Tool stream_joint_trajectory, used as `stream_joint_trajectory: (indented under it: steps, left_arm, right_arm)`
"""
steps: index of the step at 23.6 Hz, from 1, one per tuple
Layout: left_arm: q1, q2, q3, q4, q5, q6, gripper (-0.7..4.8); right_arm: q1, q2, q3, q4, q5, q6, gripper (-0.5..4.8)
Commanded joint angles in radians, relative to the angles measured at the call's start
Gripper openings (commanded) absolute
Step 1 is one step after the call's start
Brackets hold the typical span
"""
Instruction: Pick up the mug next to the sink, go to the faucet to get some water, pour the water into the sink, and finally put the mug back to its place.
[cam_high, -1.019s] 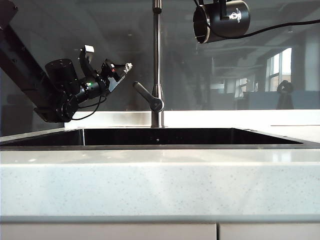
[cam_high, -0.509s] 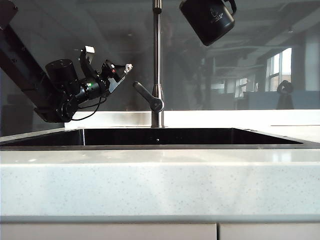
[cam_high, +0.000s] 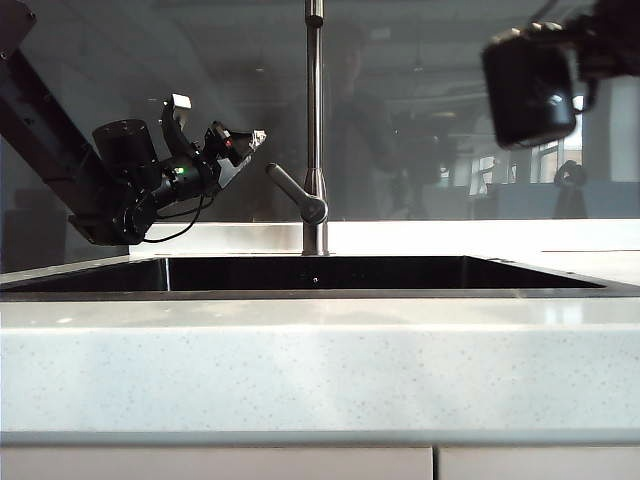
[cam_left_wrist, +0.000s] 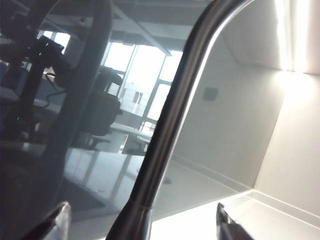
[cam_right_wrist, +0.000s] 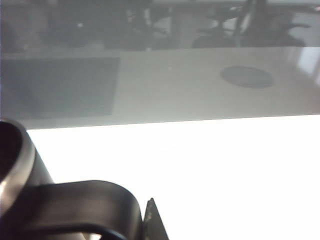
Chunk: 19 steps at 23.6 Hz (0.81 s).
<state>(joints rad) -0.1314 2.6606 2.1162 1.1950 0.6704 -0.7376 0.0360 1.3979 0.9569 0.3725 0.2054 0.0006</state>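
The mug (cam_high: 528, 88) hangs high in the air at the right of the exterior view, blurred, well above the table (cam_high: 320, 365) and to the right of the faucet (cam_high: 315, 130). The right gripper (cam_right_wrist: 152, 227) is clamped on its handle — in the right wrist view the dark handle loop and part of the mug's rim sit just beside a fingertip. The sink (cam_high: 320, 273) lies dark below, recessed in the pale speckled table. The left gripper (cam_high: 232, 138) hovers to the left of the faucet, near its angled lever (cam_high: 296, 192) but not touching it, its fingers apart and holding nothing — in the left wrist view the faucet pipe (cam_left_wrist: 170, 125) rises between the two fingertips.
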Motion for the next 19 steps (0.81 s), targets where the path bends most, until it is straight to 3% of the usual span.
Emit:
stream_joint_trajectory:
  steps: [1,7,19]
  left_arm:
    - [0.0,-0.003,0.002,-0.055,0.006,-0.003,3.68]
    - [0.0,-0.003,0.002,-0.163,0.006,-0.003,3.68]
    - [0.0,-0.003,0.002,-0.425,0.003,-0.003,3.68]
  right_arm:
    - [-0.031,-0.009,-0.131,0.26,-0.02,0.015,-0.01]
    - [-0.066,-0.006,-0.327,0.522,-0.024,0.026,-0.01]
    - [-0.08,-0.005,-0.473,0.593,-0.021,0.086,-0.01]
